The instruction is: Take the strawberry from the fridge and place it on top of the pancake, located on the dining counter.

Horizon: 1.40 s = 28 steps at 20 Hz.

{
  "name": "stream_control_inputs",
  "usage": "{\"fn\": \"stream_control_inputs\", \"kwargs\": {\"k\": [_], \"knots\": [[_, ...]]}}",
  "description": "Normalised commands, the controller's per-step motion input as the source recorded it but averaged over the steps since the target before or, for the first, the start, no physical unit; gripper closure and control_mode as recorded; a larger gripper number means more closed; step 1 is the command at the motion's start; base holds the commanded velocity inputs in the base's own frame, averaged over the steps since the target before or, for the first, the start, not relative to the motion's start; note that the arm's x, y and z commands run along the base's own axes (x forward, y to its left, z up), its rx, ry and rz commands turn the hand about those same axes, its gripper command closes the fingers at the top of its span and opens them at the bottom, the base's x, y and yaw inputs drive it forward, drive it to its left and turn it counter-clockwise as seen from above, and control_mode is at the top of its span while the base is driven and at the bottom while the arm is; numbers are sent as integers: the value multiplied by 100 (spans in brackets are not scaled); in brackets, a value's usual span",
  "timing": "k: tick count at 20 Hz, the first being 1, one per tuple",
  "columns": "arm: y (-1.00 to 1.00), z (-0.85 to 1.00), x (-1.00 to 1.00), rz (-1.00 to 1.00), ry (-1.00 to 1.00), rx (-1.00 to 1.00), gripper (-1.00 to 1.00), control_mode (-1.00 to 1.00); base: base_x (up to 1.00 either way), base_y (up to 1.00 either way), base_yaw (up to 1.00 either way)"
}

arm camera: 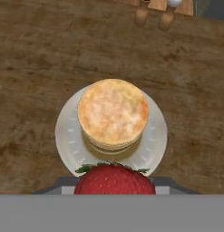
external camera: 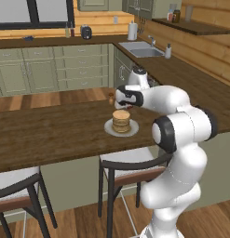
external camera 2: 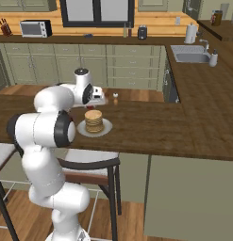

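My gripper (arm camera: 114, 186) is shut on a red strawberry (arm camera: 114, 180) with green leaves, which sits low between the fingers in the hand view. It hovers just above and to the near side of the pancake (arm camera: 113, 111), a golden stack on a white plate (arm camera: 154, 140). The plate stands on the dark wood dining counter (arm camera: 36, 68). In the base views the gripper (external camera: 126, 106) (external camera 2: 101, 104) hangs close over the pancake (external camera: 121, 121) (external camera 2: 94, 120) on the plate (external camera: 109, 129) (external camera 2: 107, 126) near the dining counter's (external camera: 51, 130) (external camera 2: 184, 127) front edge. The fridge is out of view.
Two small shakers (arm camera: 141, 13) (external camera: 111, 96) (external camera 2: 115, 97) stand on the counter just beyond the plate. Stools (external camera: 130, 162) (external camera 2: 89, 162) sit under the counter's front edge. The kitchen counter with a sink (external camera: 139, 49) (external camera 2: 191, 56) lies further back right.
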Motion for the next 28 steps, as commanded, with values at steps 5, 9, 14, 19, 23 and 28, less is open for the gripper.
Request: {"fn": "stream_control_inputs", "kwargs": {"k": [5, 9, 14, 19, 23, 28], "knots": [[5, -32, 60, 0, 12, -3, 100, -100, 0, 0, 0], [15, -18, 35, 0, 4, -2, 100, -100, 0, 0, 0], [17, -23, 11, 0, 3, -3, 100, -100, 0, 0, 0], [-1, -36, 12, 0, 8, 0, 100, -100, 0, 0, 0], [-9, -38, 10, 0, 4, 0, 100, -100, 0, 0, 0], [-1, -15, 34, 0, 0, 0, 100, -100, 0, 0, 0]]}}
